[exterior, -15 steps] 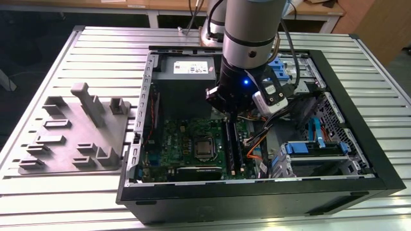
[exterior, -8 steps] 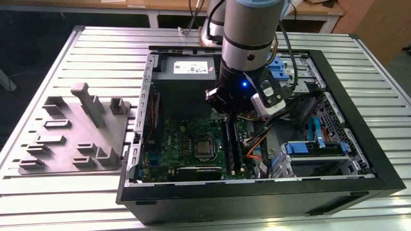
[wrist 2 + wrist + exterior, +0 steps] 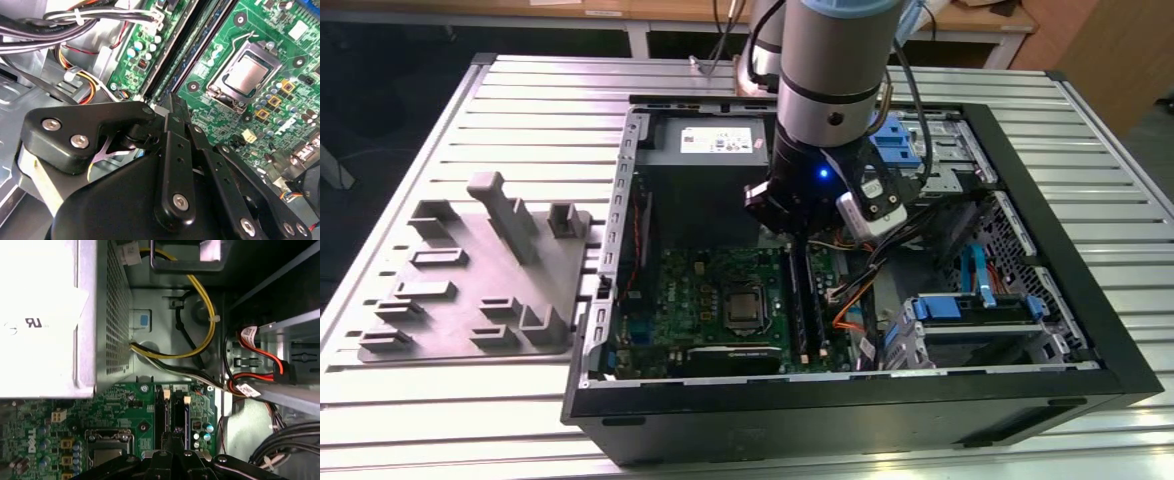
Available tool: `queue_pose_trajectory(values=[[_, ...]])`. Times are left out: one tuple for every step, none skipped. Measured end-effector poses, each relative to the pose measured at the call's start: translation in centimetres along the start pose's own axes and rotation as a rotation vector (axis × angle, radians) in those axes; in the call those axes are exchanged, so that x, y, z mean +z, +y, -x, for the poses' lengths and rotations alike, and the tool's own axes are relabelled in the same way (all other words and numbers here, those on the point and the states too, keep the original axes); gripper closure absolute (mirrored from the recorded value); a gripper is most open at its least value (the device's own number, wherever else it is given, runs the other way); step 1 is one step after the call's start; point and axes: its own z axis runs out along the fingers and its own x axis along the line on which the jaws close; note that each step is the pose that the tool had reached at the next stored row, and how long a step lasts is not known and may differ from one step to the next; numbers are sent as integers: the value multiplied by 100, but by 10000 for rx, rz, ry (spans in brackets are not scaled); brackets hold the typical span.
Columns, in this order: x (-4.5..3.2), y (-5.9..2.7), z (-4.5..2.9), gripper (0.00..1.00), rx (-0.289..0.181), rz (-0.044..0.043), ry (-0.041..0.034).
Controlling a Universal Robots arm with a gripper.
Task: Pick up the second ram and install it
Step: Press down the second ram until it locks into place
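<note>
**Gripper** (image 3: 791, 240): fingers drawn narrow, tips all but together as I read them in both wrist views. It hangs inside the open computer case (image 3: 1067, 290), low over the motherboard (image 3: 700, 290). It sits at the end of the memory slots nearer the power supply (image 3: 714, 140), with the CPU socket (image 3: 245, 75) just beside.

**The second ram** (image 3: 798, 305): a long dark stick lying along its slot on the board, running out from under the fingertips. The tips meet it at one end. I cannot tell whether they pinch its edge or only bear on it.

**Grey tray** (image 3: 480, 270): on the slatted table (image 3: 400, 150) at the exterior view's left, close beside the case.

**Step in hand**, by my judgement: installation, not pickup — the stick is already at its slot, and I take the seating as under way.

**What the step calls for**, as I judge it: a straight downward press with the stick held in line with the slot and the load even along its length — keeping off the orange wires (image 3: 847, 295) near the slots.
</note>
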Motion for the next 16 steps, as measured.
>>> queue_pose_trajectory(values=[[13,8,-1,90,1,1,-1],[24,13,-2,90,0,1,-1],[27,15,-1,90,0,0,0],[27,15,-2,90,-1,-1,1],[26,15,-2,90,-1,-3,1],[27,15,-2,90,0,-3,1],[36,17,-2,90,0,1,0],[52,19,-3,90,0,0,0],[65,19,-4,90,0,-9,1],[69,19,-4,90,0,-13,1],[69,19,-4,90,-1,-15,1],[69,19,-4,90,-1,-16,1],[69,19,-4,90,-1,-15,1],[76,19,-4,90,0,-15,0],[84,20,-4,90,0,-15,-2],[85,19,-4,90,0,-18,-1]])
